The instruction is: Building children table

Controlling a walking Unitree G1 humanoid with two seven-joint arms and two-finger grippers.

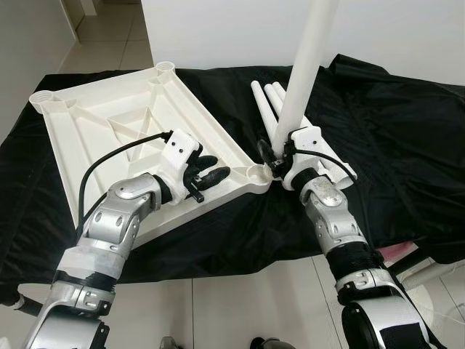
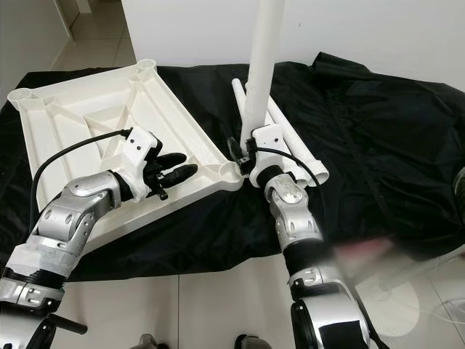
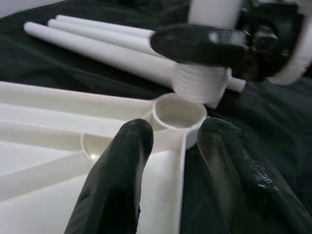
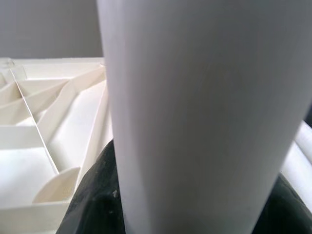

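Note:
The white children's tabletop (image 1: 109, 123) lies upside down on black cloth, ribs facing up. My right gripper (image 1: 280, 156) is shut on a white table leg (image 1: 309, 58) and holds it upright. The leg's threaded end (image 3: 200, 87) hangs just above and slightly beside the near right corner socket (image 3: 178, 111). My left gripper (image 1: 211, 171) is open over the tabletop just left of that socket. Its fingers (image 3: 122, 165) stand on either side of the tabletop's edge rib, with a gap around it. In the right wrist view the leg (image 4: 204, 112) stands close up.
Three spare white legs (image 1: 265, 98) lie side by side on the black cloth (image 1: 392, 131) behind the right gripper. A white wall stands behind the covered surface. Pale floor tiles (image 1: 240, 305) run along its near edge.

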